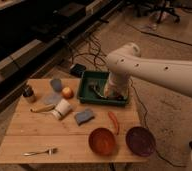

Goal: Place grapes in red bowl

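- Arm (154, 70), white and thick, comes in from the right and bends down over the far right of the table; its two-finger gripper (109, 94) hangs over the rectangular dark green plastic tray (86, 92).
- Gripper state: cannot tell whether it is open or closed; its tip is lost in shadow.
- Nothing can be confirmed as held. Contact with the tray contents cannot be told either.
- Grapes (95, 90): a small, dark, lumpy shape lies in the tray, at its right end. It is too dim to pick out single berries.
- Round, glossy orange-red bowl (102, 141) stands upright near the front edge of the light wooden table (19, 137), well apart from the tray, with no grapes visible inside it.
- Darker maroon-purple bowl (140, 141) stands just right of the red bowl, and the two rims are close together.
- Long orange-red chilli pepper (113, 122) lies between the tray and the two bowls.
- Blue-grey sponge-like pad (84, 116) lies in front of the tray's left corner.
- White cup (62, 108) is tipped on its side at mid-table, and a round yellow-red apple (67, 92) sits just left of the tray.
- Metal fork (39, 151) lies flat at the front left.
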